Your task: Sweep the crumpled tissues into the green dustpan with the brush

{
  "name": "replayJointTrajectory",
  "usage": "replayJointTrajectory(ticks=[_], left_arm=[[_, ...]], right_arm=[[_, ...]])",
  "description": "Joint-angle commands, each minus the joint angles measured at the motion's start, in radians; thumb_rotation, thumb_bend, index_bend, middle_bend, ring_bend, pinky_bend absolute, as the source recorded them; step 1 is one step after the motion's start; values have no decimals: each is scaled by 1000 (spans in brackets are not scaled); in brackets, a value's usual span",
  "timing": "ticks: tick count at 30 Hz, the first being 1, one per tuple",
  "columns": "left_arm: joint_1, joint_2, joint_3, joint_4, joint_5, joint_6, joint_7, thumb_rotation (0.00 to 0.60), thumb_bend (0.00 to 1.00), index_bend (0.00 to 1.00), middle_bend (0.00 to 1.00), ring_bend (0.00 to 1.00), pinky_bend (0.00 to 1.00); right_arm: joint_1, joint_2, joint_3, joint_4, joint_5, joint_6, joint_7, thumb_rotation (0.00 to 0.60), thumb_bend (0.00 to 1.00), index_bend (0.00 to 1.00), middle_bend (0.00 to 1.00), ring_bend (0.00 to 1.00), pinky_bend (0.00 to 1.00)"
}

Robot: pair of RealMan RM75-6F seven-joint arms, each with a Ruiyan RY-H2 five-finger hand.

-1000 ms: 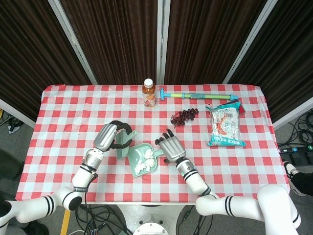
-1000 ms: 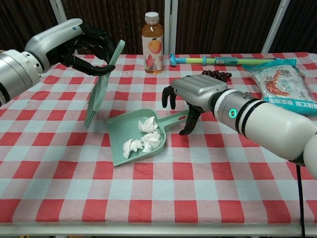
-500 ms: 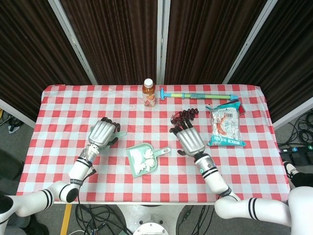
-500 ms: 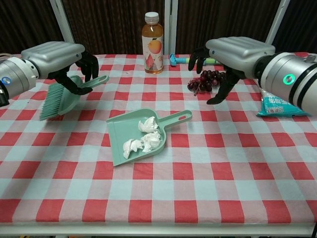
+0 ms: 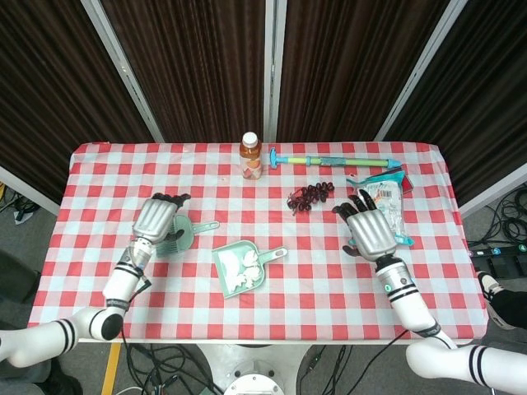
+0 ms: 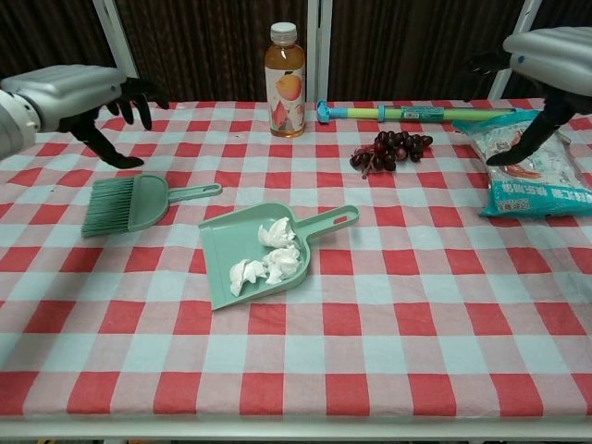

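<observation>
The green dustpan (image 5: 240,270) (image 6: 250,255) lies mid-table with its handle pointing right. Crumpled white tissues (image 5: 240,267) (image 6: 268,259) sit inside it. The green brush (image 6: 129,204) (image 5: 188,230) lies flat on the cloth to the dustpan's left, bristles pointing left. My left hand (image 5: 156,219) (image 6: 69,92) hovers open above the brush, holding nothing. Far to the right, my right hand (image 5: 370,231) (image 6: 546,57) is raised and open over the snack bag, well away from the dustpan.
An orange drink bottle (image 5: 251,156) (image 6: 285,80) stands at the back centre. A long toy pump (image 5: 333,160) (image 6: 416,113) lies behind dark grapes (image 5: 309,196) (image 6: 388,149). A snack bag (image 5: 380,210) (image 6: 532,171) lies at the right. The table (image 6: 370,351) wears a red checked cloth.
My left hand laid the brush down on the cloth and let go, then lifted away left. My right hand drew back from the dustpan handle to the far right.
</observation>
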Motion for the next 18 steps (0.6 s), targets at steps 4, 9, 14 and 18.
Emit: replayJointTrajectory(ticks=[4, 9, 14, 18], left_arm=[[167, 176, 84, 13, 157, 160, -183, 600, 220, 191, 301, 248, 242], [293, 235, 153, 6, 224, 287, -287, 600, 204, 191, 299, 226, 233], [403, 262, 197, -6, 258, 411, -313, 600, 203, 191, 299, 226, 229], [485, 281, 224, -47, 274, 500, -314, 600, 197, 199, 299, 225, 227]], right_arm=[[-117, 185, -61, 18, -171, 36, 296, 600, 90, 86, 136, 0, 0], [-231, 230, -110, 70, -267, 149, 464, 600, 92, 34, 99, 0, 0], [-336, 236, -145, 123, -313, 250, 578, 600, 94, 32, 82, 0, 0], [-418, 230, -162, 147, -347, 349, 642, 600, 95, 32, 83, 0, 0]])
